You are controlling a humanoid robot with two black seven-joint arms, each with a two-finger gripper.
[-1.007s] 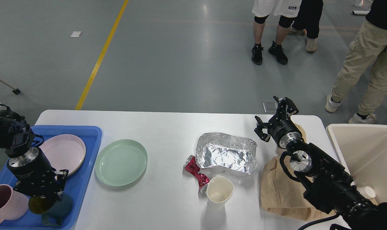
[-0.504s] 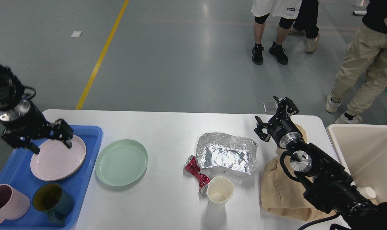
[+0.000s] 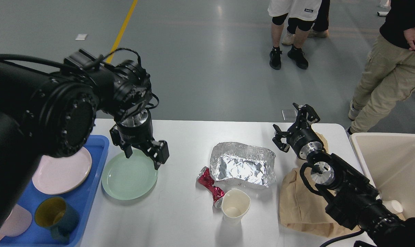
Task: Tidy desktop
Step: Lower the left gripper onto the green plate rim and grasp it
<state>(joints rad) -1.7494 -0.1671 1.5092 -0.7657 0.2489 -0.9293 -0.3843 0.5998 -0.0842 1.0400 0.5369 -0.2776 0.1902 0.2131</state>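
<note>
The white surface fills the near view, smooth and round-cornered, carrying a green plate, foil tray, crushed red can, paper cup and brown bag, with the left tool spread above the plate and the right tool spread over the far right.

I have one view only, from my head, looking forward and down across the table, near enough that my left arm fills the left edge.
</note>
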